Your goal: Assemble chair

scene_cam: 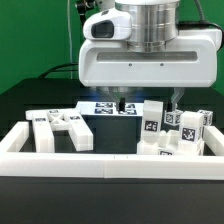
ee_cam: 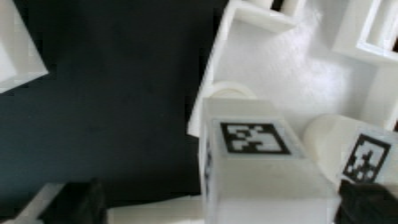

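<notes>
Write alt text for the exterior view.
A white robot gripper hangs open over a black table, just above a cluster of white tagged chair parts on the exterior view's right. More white pieces lie on the left, all behind a long white border rail.

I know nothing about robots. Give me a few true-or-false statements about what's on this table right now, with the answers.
1. The table is black. True.
2. The white parts carry black-and-white square tags. True.
3. The chair stands finished. False: the white parts are still in separate groups, some lying flat at the exterior view's left and others clustered at its right.
4. The gripper holds a part high above the table. False: its fingers are apart, down low near the parts.
5. A white rail runs along the near edge in the exterior view. True.
</notes>
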Motion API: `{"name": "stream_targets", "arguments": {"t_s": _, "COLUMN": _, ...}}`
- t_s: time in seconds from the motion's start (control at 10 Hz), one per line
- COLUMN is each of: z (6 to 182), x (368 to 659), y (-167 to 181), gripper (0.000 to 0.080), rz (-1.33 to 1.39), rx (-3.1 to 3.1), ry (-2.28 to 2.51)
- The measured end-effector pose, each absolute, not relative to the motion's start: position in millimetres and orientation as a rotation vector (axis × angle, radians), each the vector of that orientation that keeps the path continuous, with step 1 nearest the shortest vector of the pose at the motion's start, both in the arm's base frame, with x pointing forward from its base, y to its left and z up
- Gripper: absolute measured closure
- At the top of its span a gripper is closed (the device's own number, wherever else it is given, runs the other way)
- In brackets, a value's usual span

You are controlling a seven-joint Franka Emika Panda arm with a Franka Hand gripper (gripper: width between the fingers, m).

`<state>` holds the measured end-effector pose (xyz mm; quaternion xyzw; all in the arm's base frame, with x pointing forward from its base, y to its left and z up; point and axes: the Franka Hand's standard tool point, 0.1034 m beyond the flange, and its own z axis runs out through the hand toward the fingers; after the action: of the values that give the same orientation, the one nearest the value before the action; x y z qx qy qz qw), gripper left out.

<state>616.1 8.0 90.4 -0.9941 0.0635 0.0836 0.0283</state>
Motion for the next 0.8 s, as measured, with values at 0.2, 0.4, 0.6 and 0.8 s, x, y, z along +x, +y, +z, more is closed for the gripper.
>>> {"name": "stream_targets", "arguments": {"t_s": 0.2, "z": 90.6, "x": 616.5, "y": 8.5, "gripper": 0.0151, "rz": 0.256, "rx": -3.068, "ry": 0.198}}
{"name": "stream_targets", "arguments": {"t_s": 0.4, "z": 89.9, "x": 616.6, "y": 9.4, "gripper": 0.0411, "rz": 0.252, "rx": -3.068, "ry": 0.198}}
{"name": "stream_targets", "arguments": {"t_s": 0.6, "z": 89.6, "x": 617.4, "y": 10.8, "gripper": 0.0509, "rz": 0.245, "rx": -3.069, "ry": 0.202}}
{"name": "stream_targets", "arguments": {"t_s": 0.8, "z": 89.4, "x": 619.3, "y": 11.0, "gripper": 0.0508, "rz": 0.22, "rx": -3.07, "ry": 0.256}}
